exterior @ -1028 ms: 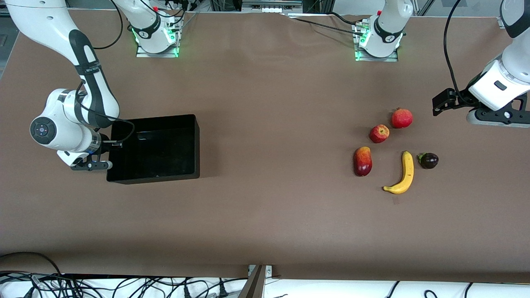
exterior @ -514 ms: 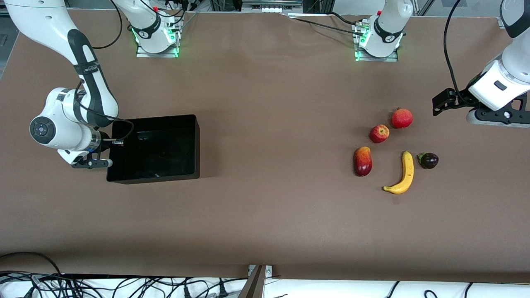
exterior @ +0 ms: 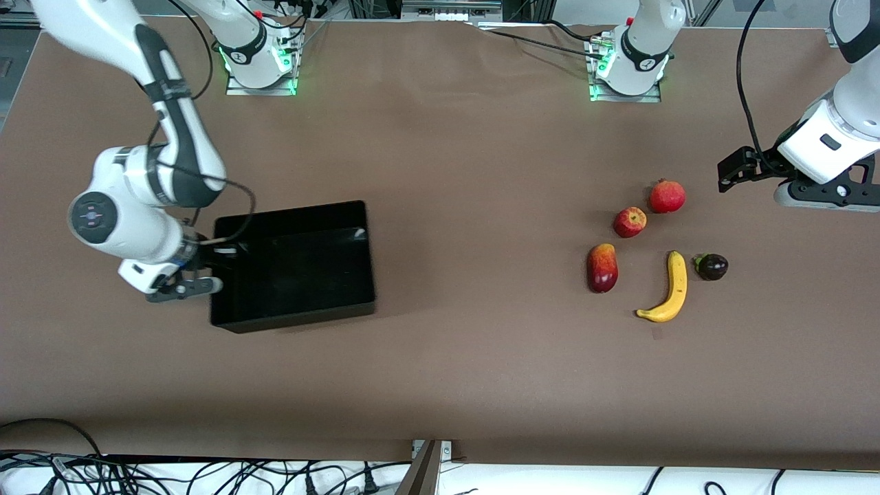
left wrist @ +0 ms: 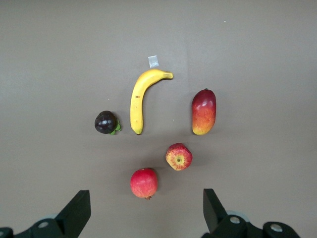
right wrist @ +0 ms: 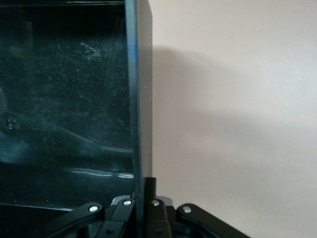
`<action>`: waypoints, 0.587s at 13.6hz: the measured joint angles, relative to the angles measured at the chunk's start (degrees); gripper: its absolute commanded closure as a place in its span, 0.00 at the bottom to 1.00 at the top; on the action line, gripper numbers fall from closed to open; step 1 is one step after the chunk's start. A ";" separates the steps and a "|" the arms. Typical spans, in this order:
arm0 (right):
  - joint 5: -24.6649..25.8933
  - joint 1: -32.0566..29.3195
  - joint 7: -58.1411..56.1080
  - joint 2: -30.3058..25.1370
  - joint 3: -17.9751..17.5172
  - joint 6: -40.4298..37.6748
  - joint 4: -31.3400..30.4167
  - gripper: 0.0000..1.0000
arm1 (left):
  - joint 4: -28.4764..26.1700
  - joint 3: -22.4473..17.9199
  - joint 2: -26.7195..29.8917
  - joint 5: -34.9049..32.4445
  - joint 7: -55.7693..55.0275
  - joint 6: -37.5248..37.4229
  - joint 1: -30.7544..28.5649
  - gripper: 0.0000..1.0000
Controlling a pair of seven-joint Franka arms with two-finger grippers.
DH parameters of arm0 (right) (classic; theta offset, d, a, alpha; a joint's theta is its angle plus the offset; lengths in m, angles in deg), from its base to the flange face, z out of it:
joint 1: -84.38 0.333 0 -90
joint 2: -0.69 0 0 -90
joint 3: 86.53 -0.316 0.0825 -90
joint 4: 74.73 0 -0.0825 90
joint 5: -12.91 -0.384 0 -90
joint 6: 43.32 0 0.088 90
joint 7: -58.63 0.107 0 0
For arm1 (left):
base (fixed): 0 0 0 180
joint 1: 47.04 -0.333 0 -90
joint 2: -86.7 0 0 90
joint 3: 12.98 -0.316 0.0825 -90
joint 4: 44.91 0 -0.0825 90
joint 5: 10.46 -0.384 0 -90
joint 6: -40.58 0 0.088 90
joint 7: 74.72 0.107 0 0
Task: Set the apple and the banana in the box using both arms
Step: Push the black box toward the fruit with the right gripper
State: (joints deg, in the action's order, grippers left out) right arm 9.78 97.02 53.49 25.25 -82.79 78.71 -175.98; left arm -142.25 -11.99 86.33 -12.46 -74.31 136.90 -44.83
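At the right arm's end of the table, the right gripper (exterior: 210, 267) pinches the end wall of the black box (exterior: 295, 265), fingers clamped on either side of the rim. Toward the left arm's end, the left gripper (left wrist: 143, 210) hangs open above the fruit: the apple (exterior: 630, 222) almost directly beneath it, the banana (exterior: 668, 289) lying nearer the front camera, well apart from the box.
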 measured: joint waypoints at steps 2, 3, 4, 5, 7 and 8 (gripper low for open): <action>-0.39 5.25 5.97 1.82 -0.22 -3.53 4.64 1.00 | 0.01 0.00 0.00 0.00 0.00 0.00 0.00 0.00; -2.20 7.92 9.76 3.40 -0.47 -4.14 6.73 1.00 | 0.01 0.00 -0.01 0.00 0.00 -0.01 0.00 0.00; -5.15 10.58 13.56 5.26 -0.76 -4.19 8.66 1.00 | 0.01 0.00 -0.01 0.00 0.00 -0.01 0.01 0.00; -7.81 13.54 17.51 7.37 -1.01 -4.09 10.85 1.00 | 0.01 0.00 -0.01 0.00 0.00 -0.02 0.01 0.00; -9.70 19.77 26.95 12.23 -1.23 -3.88 16.62 1.00 | 0.02 0.00 -0.02 0.00 0.00 -0.03 0.01 0.00; -9.83 22.18 31.24 14.51 -1.27 -3.70 19.48 1.00 | 0.03 0.00 -0.02 0.00 0.00 -0.04 0.00 0.00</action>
State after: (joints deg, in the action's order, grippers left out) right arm -0.05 119.21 84.73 39.76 -84.06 75.01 -156.50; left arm -142.22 -11.99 86.31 -12.46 -74.31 136.86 -44.83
